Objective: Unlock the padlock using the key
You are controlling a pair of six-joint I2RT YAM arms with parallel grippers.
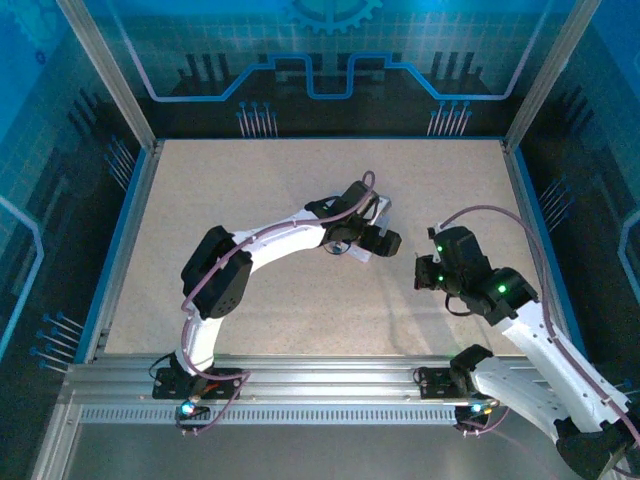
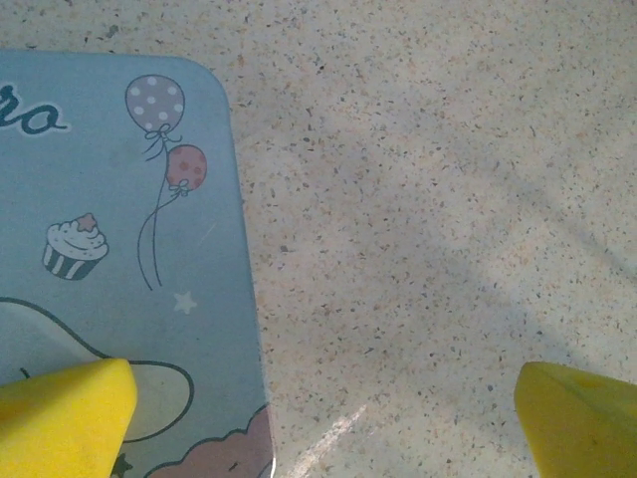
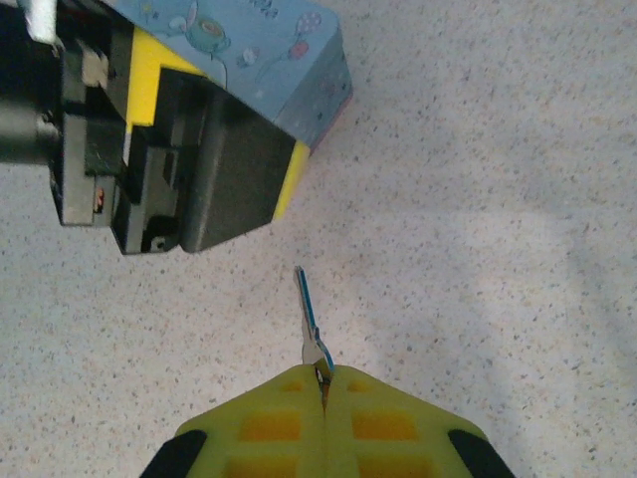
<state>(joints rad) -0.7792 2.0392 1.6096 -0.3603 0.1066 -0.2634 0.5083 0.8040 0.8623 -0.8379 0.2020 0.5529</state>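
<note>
A thin silvery key point(image 3: 310, 317) with a blue edge sticks out forward from my right gripper point(image 3: 323, 376), whose yellow fingers are shut on its head, above bare table. My left gripper point(image 2: 323, 413) is wide open, hanging over the right edge of the pale blue cartoon-printed tin box point(image 2: 119, 249); one yellow fingertip point(image 2: 70, 413) is over the lid, the other point(image 2: 582, 418) over the table. In the top view the left gripper point(image 1: 380, 240) is mid-table with the right gripper point(image 1: 425, 270) just to its right. The padlock is hidden.
The tin box point(image 3: 269, 50) lies behind the left gripper point(image 3: 214, 119) in the right wrist view. The speckled beige tabletop point(image 1: 300, 190) is bounded by blue rails and metal posts. Open table lies around both arms.
</note>
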